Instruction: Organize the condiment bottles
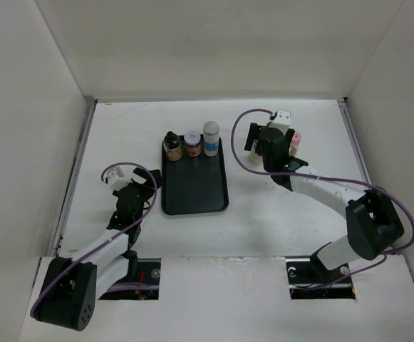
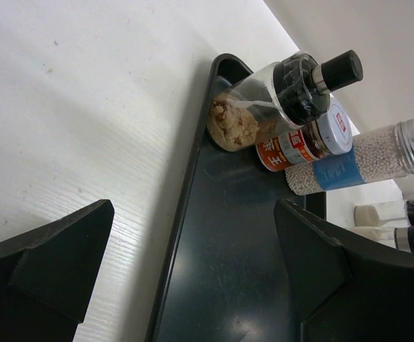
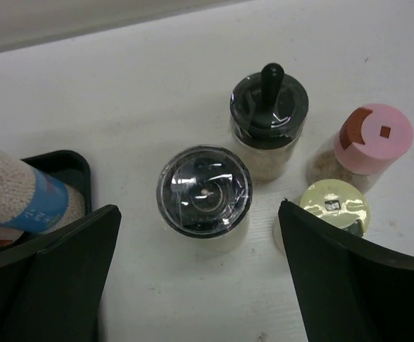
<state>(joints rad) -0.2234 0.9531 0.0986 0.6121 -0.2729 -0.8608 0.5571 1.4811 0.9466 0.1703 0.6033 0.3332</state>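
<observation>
Condiment bottles (image 1: 192,144) stand in two groups: three on a black tray (image 1: 194,187) and four on the white table (image 1: 121,139) to its right.

The left arm lies folded low beside the tray's left rim. The left gripper (image 2: 192,281) points across that rim with its fingers spread wide and nothing between them, one finger over the table and the other over the tray floor.

Along the tray's far edge the three bottles stand upright in a row, close together. From the left they are a black-capped bottle (image 1: 171,144) with tan chunks inside, a short red-labelled jar (image 1: 192,144), and the tall blue-labelled bottle (image 1: 211,140) of pale beads with a grey cap. The tray floor in front of them is bare.

The right arm reaches from its base up and leftward. The right gripper (image 3: 199,285) hangs above the loose group, its jaws fully parted and holding nothing. A clear-lidded bottle (image 3: 204,191) stands ahead in the gap, untouched. Behind it is a knob-topped bottle (image 3: 268,114), and to the right are a pink-capped bottle (image 3: 373,135) and a pale-yellow-capped bottle (image 3: 333,206), the last just beside the right finger. A strip of bare table separates this group from the tray's corner.

White walls (image 1: 28,107) border the table on the left, back and right.
</observation>
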